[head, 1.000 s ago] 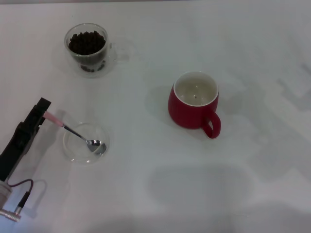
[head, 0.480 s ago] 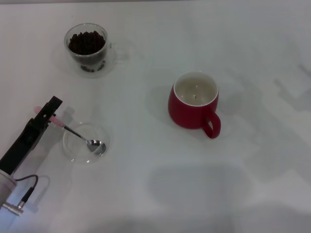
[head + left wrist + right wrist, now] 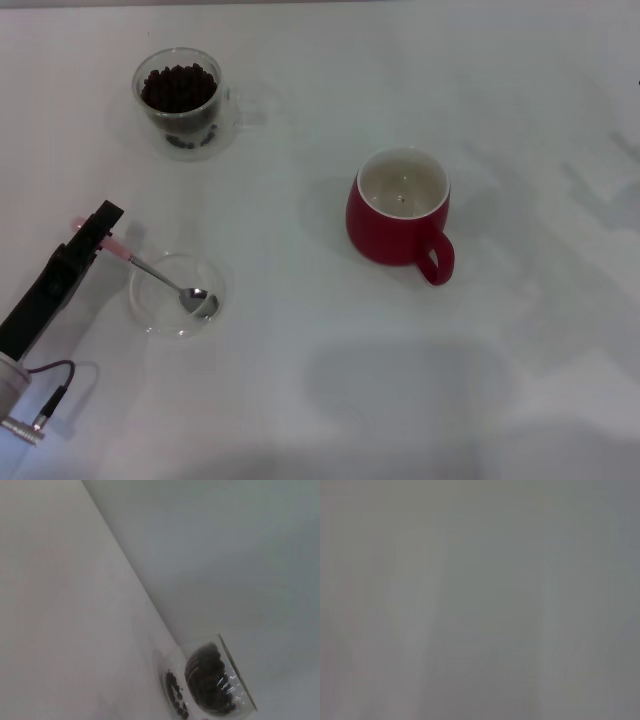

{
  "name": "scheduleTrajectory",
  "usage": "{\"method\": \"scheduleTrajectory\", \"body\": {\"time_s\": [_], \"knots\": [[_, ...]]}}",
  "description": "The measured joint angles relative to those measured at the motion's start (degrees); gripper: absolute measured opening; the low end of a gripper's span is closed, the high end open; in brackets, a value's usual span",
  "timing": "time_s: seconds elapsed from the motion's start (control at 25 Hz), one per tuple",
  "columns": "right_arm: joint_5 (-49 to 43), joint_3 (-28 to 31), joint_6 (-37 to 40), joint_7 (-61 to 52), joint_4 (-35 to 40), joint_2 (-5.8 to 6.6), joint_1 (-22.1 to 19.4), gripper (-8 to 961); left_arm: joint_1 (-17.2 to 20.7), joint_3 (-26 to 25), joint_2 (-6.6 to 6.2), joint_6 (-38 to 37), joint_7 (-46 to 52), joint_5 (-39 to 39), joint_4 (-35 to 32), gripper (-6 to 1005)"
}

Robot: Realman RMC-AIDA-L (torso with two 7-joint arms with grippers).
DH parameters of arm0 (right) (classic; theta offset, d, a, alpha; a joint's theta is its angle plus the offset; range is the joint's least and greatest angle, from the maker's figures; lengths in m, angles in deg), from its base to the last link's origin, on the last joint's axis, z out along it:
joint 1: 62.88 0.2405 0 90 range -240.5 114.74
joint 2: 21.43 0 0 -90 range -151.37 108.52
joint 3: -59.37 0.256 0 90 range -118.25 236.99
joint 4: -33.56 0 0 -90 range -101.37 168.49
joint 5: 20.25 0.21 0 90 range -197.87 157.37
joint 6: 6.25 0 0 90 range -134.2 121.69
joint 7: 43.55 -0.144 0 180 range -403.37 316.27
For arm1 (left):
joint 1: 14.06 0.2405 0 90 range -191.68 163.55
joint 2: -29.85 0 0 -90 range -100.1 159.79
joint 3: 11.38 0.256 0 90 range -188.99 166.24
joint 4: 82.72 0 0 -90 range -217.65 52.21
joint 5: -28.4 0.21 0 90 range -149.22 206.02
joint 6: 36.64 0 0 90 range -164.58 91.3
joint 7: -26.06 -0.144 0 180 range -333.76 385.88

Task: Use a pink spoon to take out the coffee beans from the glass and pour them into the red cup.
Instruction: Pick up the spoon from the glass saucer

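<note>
the pink spoon [image 3: 160,279] looks light, stiff and slippery; its pale handle is the place to hold it. the left gripper [image 3: 100,232] sits at that handle at 9 o'clock; i cannot tell if the fingers are clamped. the spoon's bowl rests in the glass dish [image 3: 150,310]. the glass [image 3: 180,103] at 11 o'clock holds the coffee beans [image 3: 178,87]; the red cup [image 3: 399,218], mid-table, looks nearly empty. the right gripper is unseen.
</note>
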Motion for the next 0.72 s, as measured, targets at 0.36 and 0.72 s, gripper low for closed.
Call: {"method": "scheduleTrajectory", "body": {"time_s": [0.36,0.72], "knots": [[-0.01,0.00,0.46,0.55,0.26,-0.52,-0.17,848,-0.68,0.83,0.00,2.00,1.69,-0.02,-0.64,402],[-0.01,0.00,0.54,0.67,0.29,-0.70,-0.23,848,-0.90,1.32,-0.04,3.21,2.71,-0.02,-1.41,382]]}}
